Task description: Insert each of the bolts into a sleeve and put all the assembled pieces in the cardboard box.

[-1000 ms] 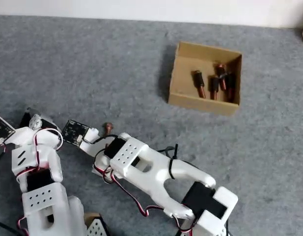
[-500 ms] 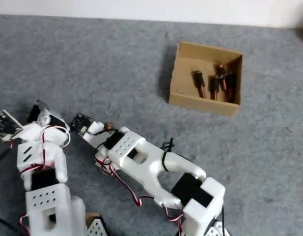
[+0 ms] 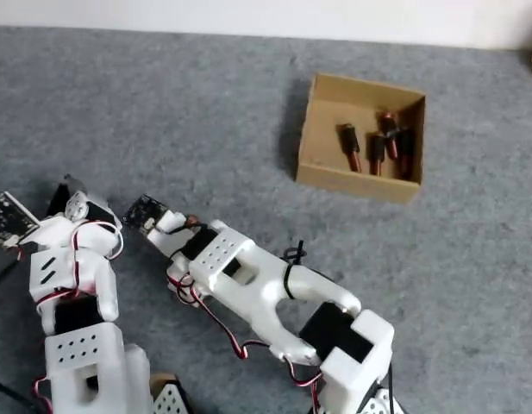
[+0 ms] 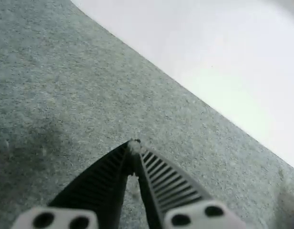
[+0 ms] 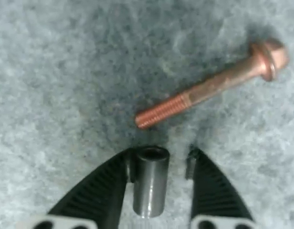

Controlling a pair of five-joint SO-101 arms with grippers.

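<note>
- The cardboard box [image 3: 310, 138] stands open on the grey worktop [image 3: 162, 103], toward the far side in the high view.
- Four assembled pieces [image 3: 349, 147], copper bolts in dark sleeves, lie side by side on the box floor, toward its right wall.
- A loose copper bolt [image 5: 208, 86] lies flat on the worktop, well apart from the box, off its left wall and nearer the arms.
- Its flanged head is the far end from the pincer. Its threaded end points back toward a dark sleeve [image 5: 149, 181], close to it but not touching.
- The sleeve sits between the fingers of the right pincer [image 5: 161, 153], its hollow mouth facing the bolt.
- The right pincer is spread. The sleeve rests against one finger [image 5: 108, 186], with a clear gap between it and the other finger, so it is not pinched.
- The right arm [image 3: 248, 276] stretches low across the worktop, its wrist end well away from the box on the box's near-left side.
- The left arm [image 3: 71, 267] stands farther still from the box, beyond the right arm's wrist.
- The left pincer [image 4: 133, 146] is pressed together, its ribbed fingers meeting at the tips with nothing between them.
- It hangs over bare grey worktop, and a white wall [image 4: 208, 52] runs along the worktop's edge ahead of it.
</note>
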